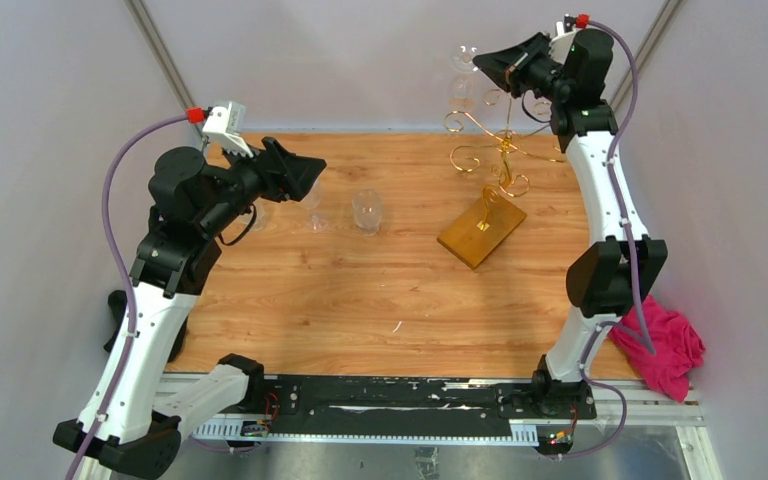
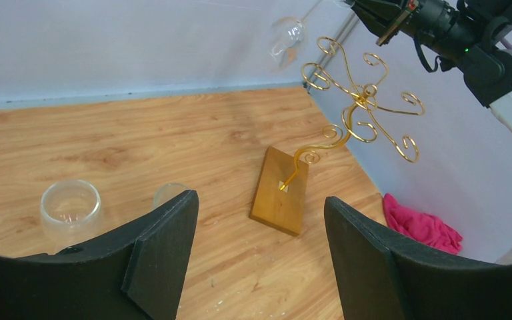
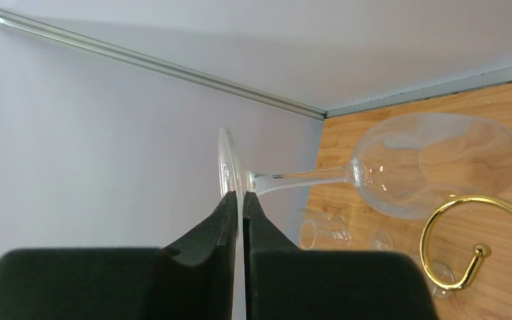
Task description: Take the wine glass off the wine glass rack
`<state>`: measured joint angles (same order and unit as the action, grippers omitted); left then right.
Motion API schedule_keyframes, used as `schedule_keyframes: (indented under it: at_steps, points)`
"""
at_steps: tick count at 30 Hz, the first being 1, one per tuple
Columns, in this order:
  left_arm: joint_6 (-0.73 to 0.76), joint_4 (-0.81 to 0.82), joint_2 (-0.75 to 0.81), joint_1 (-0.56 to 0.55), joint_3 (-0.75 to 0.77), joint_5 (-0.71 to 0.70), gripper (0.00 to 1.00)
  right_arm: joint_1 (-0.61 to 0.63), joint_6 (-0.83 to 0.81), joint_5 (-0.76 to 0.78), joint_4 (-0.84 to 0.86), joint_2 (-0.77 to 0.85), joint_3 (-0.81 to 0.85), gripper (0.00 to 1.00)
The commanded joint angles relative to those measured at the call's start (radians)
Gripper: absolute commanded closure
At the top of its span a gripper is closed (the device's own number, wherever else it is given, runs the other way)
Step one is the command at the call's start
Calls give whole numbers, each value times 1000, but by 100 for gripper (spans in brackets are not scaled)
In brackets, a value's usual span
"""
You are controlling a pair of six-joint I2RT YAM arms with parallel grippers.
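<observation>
The gold wire wine glass rack (image 1: 500, 150) stands on its amber base (image 1: 481, 229) at the back right of the table, also seen in the left wrist view (image 2: 360, 107). My right gripper (image 3: 243, 200) is shut on the foot of a clear wine glass (image 3: 433, 163), which hangs bowl-down, clear of a curled gold arm (image 3: 470, 243). In the top view that glass (image 1: 462, 75) hangs high by the back wall, left of the rack, under the right gripper (image 1: 490, 62). My left gripper (image 2: 260, 230) is open and empty over the left of the table.
Other clear glasses (image 1: 367, 211) stand on the wood table (image 1: 380, 300) near the left gripper (image 1: 305, 170); two show in the left wrist view. A pink cloth (image 1: 665, 345) lies off the table's right edge. Grey walls close in the back and sides.
</observation>
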<state>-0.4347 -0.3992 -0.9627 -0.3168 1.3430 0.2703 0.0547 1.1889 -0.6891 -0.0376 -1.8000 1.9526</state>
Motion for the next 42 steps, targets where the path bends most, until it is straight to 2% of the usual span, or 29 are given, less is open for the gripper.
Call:
schedule_keyframes:
  at_steps: [1,12,25,35,40,42]
  points:
    - [11,-9,17,-5,4,8,25,10,9,-29,6,-32,101,100]
    - [16,-11,11,-5,-3,0,25,-45,18,-31,3,-92,242,100]
    - [2,9,-13,-5,-19,12,25,-273,43,-81,32,-10,204,100]
    - [2,34,-32,-5,-38,4,25,-461,-10,-115,86,210,-45,100]
    - [-17,75,-59,-5,-68,21,25,-527,-88,-133,44,374,-136,100]
    - [-26,87,-71,-5,-72,35,25,-542,-126,-138,-25,440,-154,100]
